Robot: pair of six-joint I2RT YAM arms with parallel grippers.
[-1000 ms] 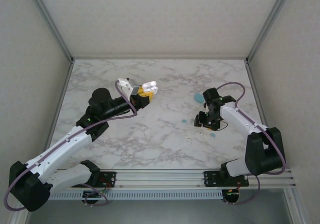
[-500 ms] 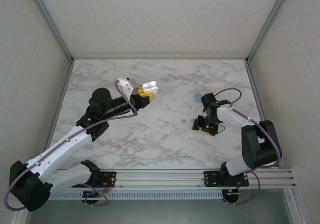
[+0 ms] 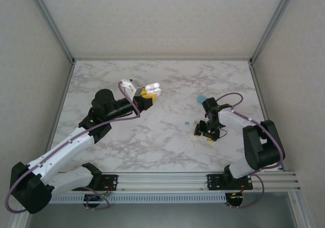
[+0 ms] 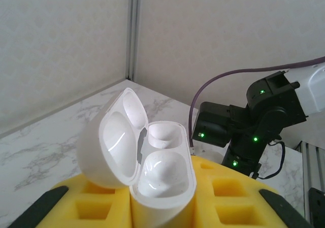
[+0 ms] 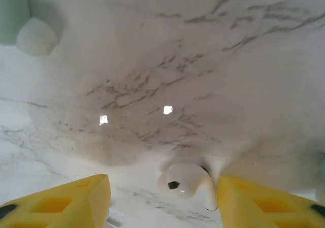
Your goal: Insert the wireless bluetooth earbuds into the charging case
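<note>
Where the right pincer (image 5: 162,197) gapes, an earbud (image 5: 182,180) lies between its fingers (image 5: 66,200).

Nothing readable is showing anywhere: no lettering, brand, number or sign is appearing on the open charging case (image 4: 147,172), on the earbud (image 5: 183,180), or on the marble desk (image 3: 152,141).

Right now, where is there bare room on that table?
The far marble strip along the back wall is bare; so is the near middle between the left arm and right arm. Crowded: around the right fingers, where an earbud and small teal pieces lie.
</note>
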